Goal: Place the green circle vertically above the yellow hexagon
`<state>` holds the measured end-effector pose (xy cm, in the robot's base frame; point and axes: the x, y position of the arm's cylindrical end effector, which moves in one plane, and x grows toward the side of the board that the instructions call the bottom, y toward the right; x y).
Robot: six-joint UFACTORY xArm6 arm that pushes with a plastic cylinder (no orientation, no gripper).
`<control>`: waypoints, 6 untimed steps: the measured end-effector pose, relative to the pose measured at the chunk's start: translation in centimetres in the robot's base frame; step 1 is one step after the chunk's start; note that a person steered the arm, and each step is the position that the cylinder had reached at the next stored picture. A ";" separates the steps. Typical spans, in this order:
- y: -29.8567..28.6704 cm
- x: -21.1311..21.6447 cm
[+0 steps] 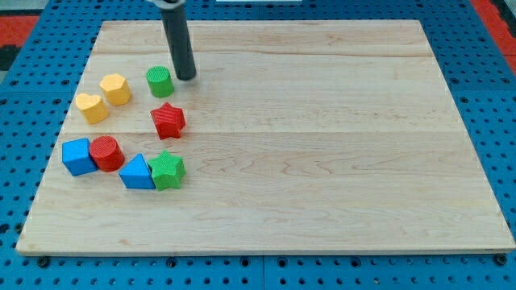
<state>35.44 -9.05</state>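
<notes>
- We work on a wooden board, and every block sits in its left part; the right part gives us nothing to worry about.
- Our rod comes down from the view's top; it has no jaws to spread or press, so it holds nothing and can only shove.
- The cluster at lower left, the blue cube, red cylinder, blue triangle and green star, lies well apart from our path.
- The red star sits just below the green circle, so we judge that any downward push would jam into it.
- The yellow hexagon is the target; the yellow heart lies just beside it, lower left.
- The green circle sits to the right of the hexagon, roughly level with it.
- My tip stands just beside the circle's right edge, touching or nearly so.
- We should push left and slightly upward, in short strokes, skirting the hexagon's upper right corner so that the hexagon stays put.
</notes>
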 end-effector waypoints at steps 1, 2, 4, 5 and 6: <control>3.9 2.8; -3.1 2.6; -9.8 -5.0; -10.8 -7.6; -11.0 -9.7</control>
